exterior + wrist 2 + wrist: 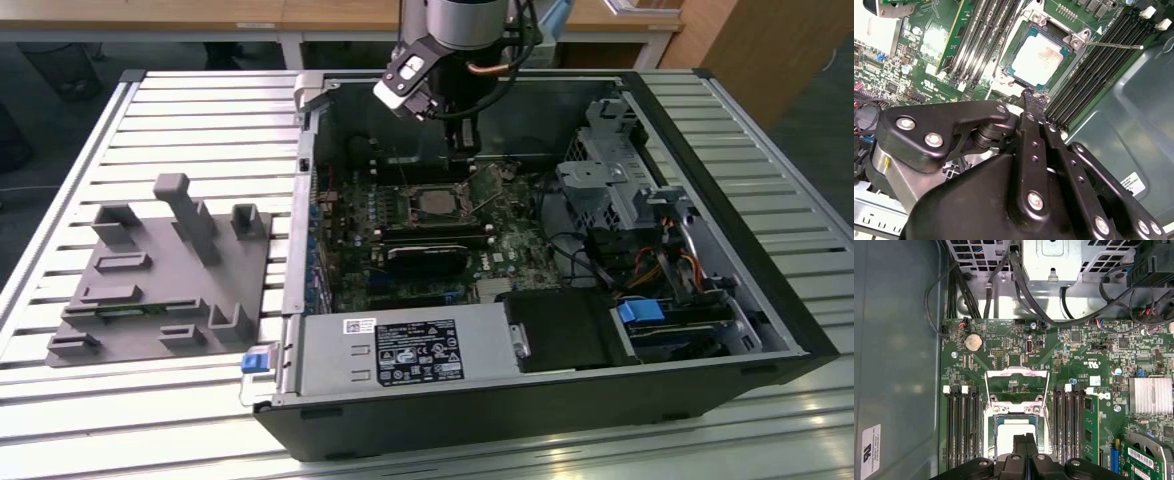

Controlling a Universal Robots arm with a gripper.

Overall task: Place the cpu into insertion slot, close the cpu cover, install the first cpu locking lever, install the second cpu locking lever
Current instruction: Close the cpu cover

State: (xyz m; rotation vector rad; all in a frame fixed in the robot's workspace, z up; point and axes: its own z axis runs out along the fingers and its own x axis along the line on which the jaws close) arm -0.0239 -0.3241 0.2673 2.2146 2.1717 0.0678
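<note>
cpu (1039,57): one, seated flat in the single insertion slot (1051,27), near the motherboard (1004,340) edge by the case wall | cpu cover (1016,382): one, swung up open | gripper (1026,442): fingers pressed together, empty, tips above the socket, not touching the chip | locking lever (1114,46): one plainly seen | chip: light, stiff, fragile; hold by edges

No readable text — white label (414,352) on power supply (323,358), sticker (870,452) on case wall (899,365) — print illegible.

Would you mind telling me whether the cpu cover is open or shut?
Open. In the first wrist view the cpu cover is swung back on its hinge, and the cpu lies uncovered.
</note>
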